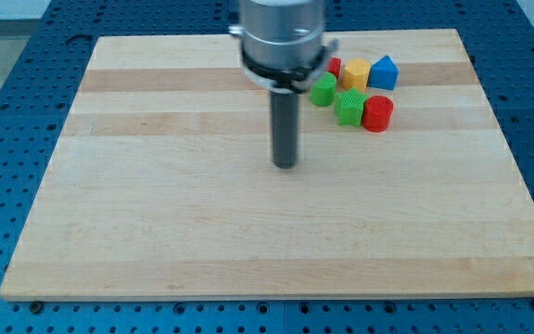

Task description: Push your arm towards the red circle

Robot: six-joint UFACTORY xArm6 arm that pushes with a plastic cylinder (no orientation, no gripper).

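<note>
The red circle (pixel 377 112) is a short red cylinder at the right end of a block cluster near the view's top, right of centre. It touches a green block (pixel 349 107) on its left. My tip (pixel 286 165) rests on the wooden board (pixel 156 232) near the middle, to the left of and below the red circle, apart from all blocks. The rod hangs from a silver arm head (pixel 281 37) at the view's top.
In the same cluster are a green cylinder (pixel 323 90), a yellow block (pixel 355 73), a blue block (pixel 384 71) and a second red block (pixel 335 67), partly hidden by the arm head. A blue pegboard table (pixel 26 111) surrounds the board.
</note>
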